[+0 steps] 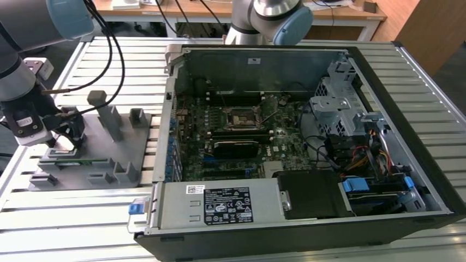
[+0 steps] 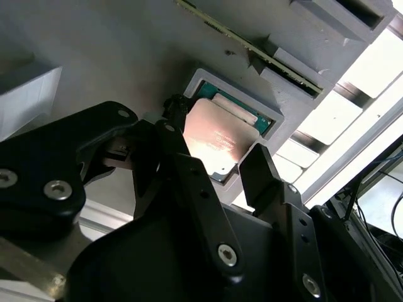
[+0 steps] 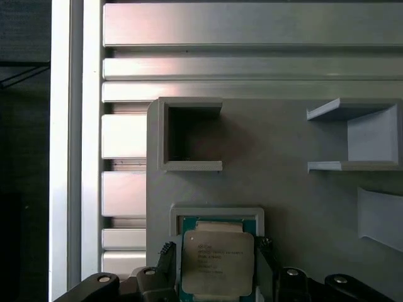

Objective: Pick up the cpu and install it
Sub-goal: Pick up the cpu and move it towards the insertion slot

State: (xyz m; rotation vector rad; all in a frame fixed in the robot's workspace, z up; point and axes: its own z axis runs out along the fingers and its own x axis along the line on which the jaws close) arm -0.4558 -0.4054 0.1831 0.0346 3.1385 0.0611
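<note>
The cpu, a small square chip with a silvery top, lies flat in a shallow square pocket of the grey holder plate. My gripper hangs right over that pocket at the exterior view's left. In both wrist views the black fingers stand on two opposite sides of the chip, up against its edges. The gripper is closed on the cpu. The motherboard socket sits inside the open computer case, with nothing in it.
Grey posts and brackets rise from the holder plate close to my gripper. A long green memory stick lies in a slot beside the chip pocket. Cables hang over the slatted metal table. A second arm's base stands behind the case.
</note>
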